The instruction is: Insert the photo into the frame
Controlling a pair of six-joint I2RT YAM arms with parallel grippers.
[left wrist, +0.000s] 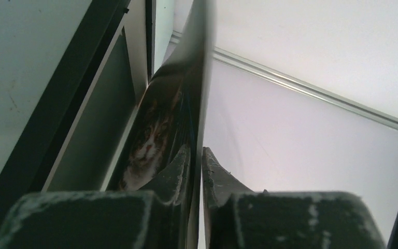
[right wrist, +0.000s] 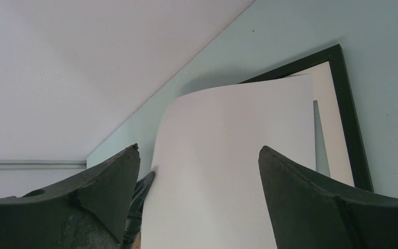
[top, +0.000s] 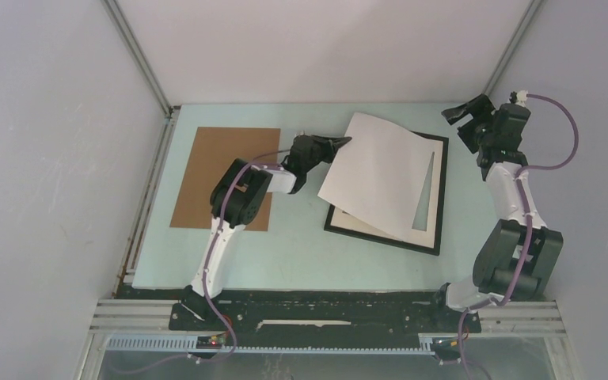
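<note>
The photo [top: 380, 170] is held up at a slant over the frame [top: 440, 198], its plain white back up. My left gripper [top: 342, 143] is shut on its far left edge. In the left wrist view the jaws [left wrist: 199, 166] pinch the sheet edge-on, and the photo's printed side [left wrist: 158, 135] shows a pale cat face turned down toward the frame [left wrist: 67, 104]. My right gripper [top: 463, 115] is open and empty, raised by the far right corner. In its view [right wrist: 199, 155] it looks at the photo's white back [right wrist: 228, 155] and the black frame [right wrist: 350, 124].
A white mat sheet [top: 435, 154] lies inside the frame, also visible in the right wrist view [right wrist: 334, 135]. A plain brown cardboard board [top: 226, 178] lies flat at the left, under my left arm. White walls close in the table on three sides.
</note>
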